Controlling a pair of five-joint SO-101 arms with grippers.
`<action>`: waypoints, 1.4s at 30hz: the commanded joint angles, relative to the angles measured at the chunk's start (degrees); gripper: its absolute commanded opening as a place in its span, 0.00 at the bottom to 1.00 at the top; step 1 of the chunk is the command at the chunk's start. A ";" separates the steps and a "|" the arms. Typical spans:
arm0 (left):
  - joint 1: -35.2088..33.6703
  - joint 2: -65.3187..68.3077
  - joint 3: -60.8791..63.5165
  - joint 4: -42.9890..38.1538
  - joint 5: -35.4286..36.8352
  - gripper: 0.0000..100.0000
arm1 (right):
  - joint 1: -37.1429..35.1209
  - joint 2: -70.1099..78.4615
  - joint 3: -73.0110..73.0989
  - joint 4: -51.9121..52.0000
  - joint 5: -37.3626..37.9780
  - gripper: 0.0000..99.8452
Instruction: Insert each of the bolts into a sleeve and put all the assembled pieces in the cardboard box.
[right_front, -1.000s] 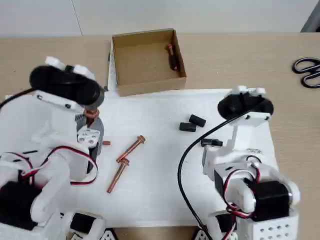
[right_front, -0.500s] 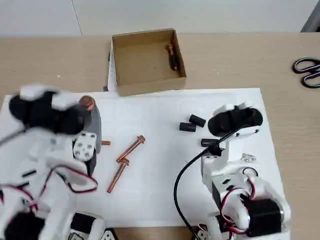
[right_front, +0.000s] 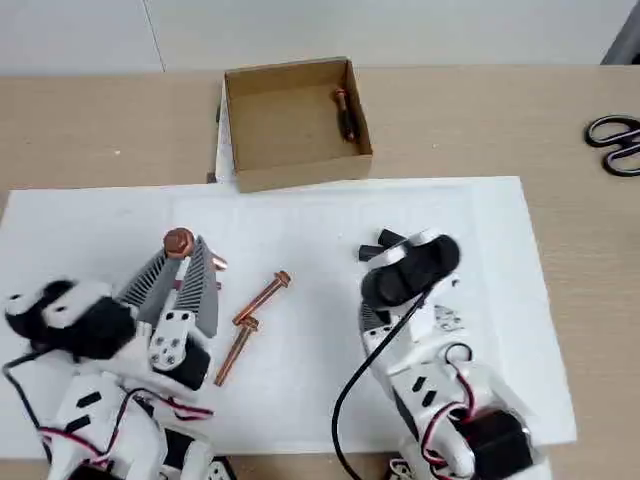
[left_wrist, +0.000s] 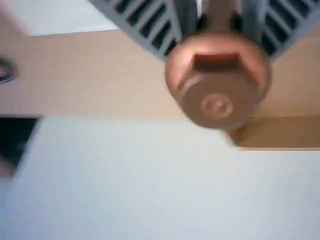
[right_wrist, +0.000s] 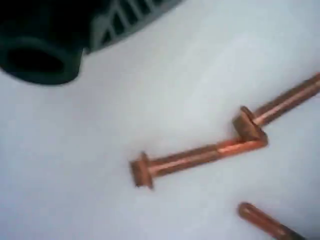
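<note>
**Both arms drawn back from the cardboard box**

Retreating from the cardboard box (right_front: 300, 170), the left hand (right_front: 181, 264) clamps a bolt (left_wrist: 218, 85), head toward the box. Two loose bolts (right_front: 263, 297) (right_front: 236, 350) touch on the white sheet (right_front: 320, 390) below it. One assembled piece (right_front: 345, 112) lies inside the box. Below the box's right corner, the right hand (right_wrist: 70, 37) grips a black sleeve (right_wrist: 35, 60).

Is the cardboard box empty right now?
No, the cardboard box holds one copper bolt pushed into a black sleeve, lying along its wall on the scissors' side in the high view.
</note>
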 joint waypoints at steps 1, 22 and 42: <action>3.87 -0.18 0.31 -1.76 6.77 0.01 | -3.03 -1.54 2.46 -5.05 0.62 0.00; 15.82 -0.26 5.41 -1.85 8.79 0.01 | -18.59 -14.37 9.67 -8.75 0.70 0.00; 18.64 -0.26 8.22 -1.85 8.79 0.01 | -21.14 -14.37 9.76 -12.00 5.89 0.00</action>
